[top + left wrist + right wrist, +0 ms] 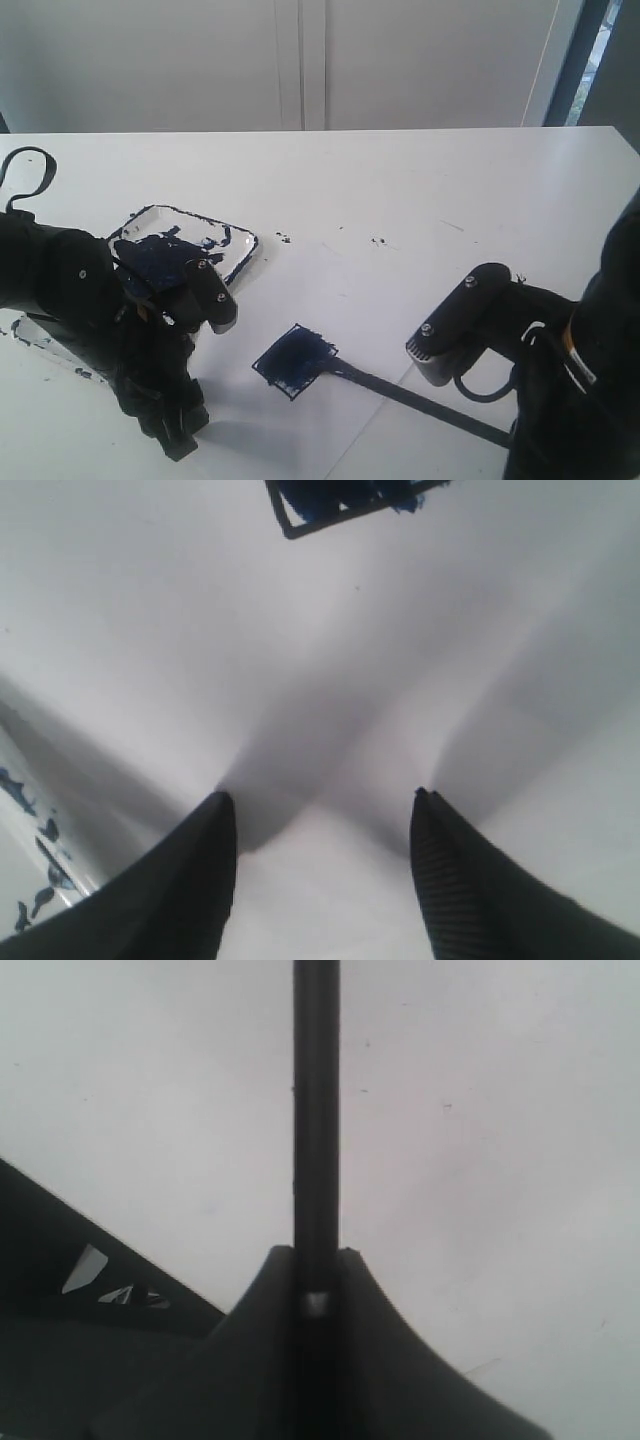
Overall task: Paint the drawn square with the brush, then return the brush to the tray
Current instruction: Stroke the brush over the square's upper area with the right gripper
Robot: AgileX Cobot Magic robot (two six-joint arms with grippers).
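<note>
On the white paper sheet (340, 285) near the middle of the worktop (450, 180) lay the drawn square (294, 360), filled almost wholly with dark blue paint, with its thin black outline showing along the edges. The brush (400, 392) had its tip touching the corner of the square nearest the right arm. Its long black handle ran away from the square at a slant, low over the paper, toward the lower right of the exterior view.

At the far end of that handle sat the right claw (316, 1260). In the right wrist view its two jaws were pressed in against the handle (316, 1110) from either side, gripping it, and the handle stuck straight out ahead of them. The square lay a brush-length away from this claw, beyond the edge of that view.

To the other side of the square, near it but not touching, the left claw (175, 430) pointed down at the paper. Its jaws stood wide apart with nothing between them (322, 805), and the painted square (345, 495) lay well ahead of the fingertips.

Farther back, the tray (240, 250) rested on the worktop, smeared with dark blue paint and partly hidden behind the left arm, well apart from the brush.
</note>
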